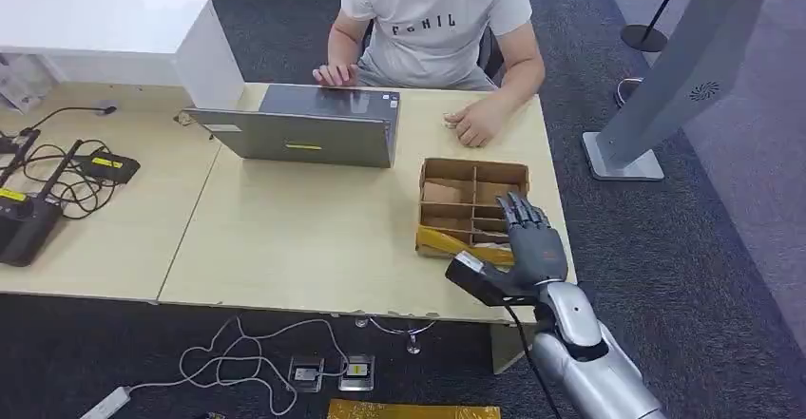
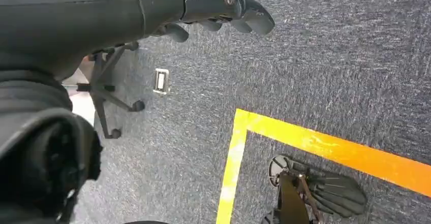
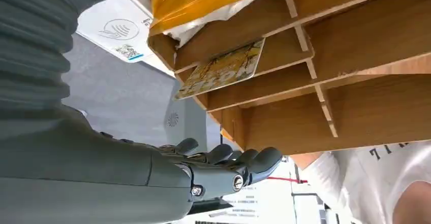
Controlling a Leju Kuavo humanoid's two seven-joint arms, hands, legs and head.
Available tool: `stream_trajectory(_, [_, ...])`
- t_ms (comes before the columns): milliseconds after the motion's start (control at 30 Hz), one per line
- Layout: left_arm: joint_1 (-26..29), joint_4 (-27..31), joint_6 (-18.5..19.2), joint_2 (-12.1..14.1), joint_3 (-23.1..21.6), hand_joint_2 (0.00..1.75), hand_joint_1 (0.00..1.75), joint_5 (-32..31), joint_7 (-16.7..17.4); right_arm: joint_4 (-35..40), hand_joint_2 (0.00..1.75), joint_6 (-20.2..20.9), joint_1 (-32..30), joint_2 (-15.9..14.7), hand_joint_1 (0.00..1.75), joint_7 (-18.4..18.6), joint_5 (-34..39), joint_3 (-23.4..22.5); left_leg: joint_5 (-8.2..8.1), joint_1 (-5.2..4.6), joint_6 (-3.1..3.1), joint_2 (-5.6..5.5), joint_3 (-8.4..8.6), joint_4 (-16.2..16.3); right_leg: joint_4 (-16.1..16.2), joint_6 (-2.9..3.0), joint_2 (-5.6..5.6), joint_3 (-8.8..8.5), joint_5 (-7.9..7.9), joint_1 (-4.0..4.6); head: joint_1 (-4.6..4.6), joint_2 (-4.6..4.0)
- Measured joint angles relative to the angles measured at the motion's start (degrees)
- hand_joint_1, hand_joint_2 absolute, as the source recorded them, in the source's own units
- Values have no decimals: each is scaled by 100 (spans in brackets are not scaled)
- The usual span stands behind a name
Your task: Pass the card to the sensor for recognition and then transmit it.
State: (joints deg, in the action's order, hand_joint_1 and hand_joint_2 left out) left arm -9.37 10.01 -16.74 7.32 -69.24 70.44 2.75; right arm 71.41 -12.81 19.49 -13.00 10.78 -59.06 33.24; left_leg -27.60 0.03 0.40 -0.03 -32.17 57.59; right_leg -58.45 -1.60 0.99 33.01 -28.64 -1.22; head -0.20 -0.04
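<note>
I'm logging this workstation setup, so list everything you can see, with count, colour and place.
Table: one, light wood, centre.
Divided box: one, brown cardboard, table's right end, near the right hand.
Card: one, yellow patterned, lying in a box compartment.
Laptop: one, grey, open, in front of the person.
Routers with cables: black, table's left end.
Cabinet: one, white, far left.
Kiosk stand: one, grey, on the floor at right.
Floor sockets: two, under the table.
Floor tape: yellow, on grey carpet.
Person: one, white T-shirt, seated opposite.
Right hand: open, over the box.
Left hand: holds nothing, fingers open, above the carpet.
</note>
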Motion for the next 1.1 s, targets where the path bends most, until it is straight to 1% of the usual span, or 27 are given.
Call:
stream_trajectory(467, [0,0,31,4,0,0,0,-11,0,-33,175,15,3,-2,0,100,9,9,0,0,0,0,1,0,0,0,0,1,0,0,0,-2])
stream_trajectory(800, [-1,0,72,35,-11,0,0,-44,0,-33,175,101,1,-2,0,138,28,9,0,0,0,0,1,0,0,0,-1,1,0,0,-2,0])
stream_trajectory(1100, [0,0,37,35,-17,0,0,-55,2,-31,175,205,0,-2,0,175,28,9,0,0,0,1,1,0,0,0,-1,0,0,0,0,0])
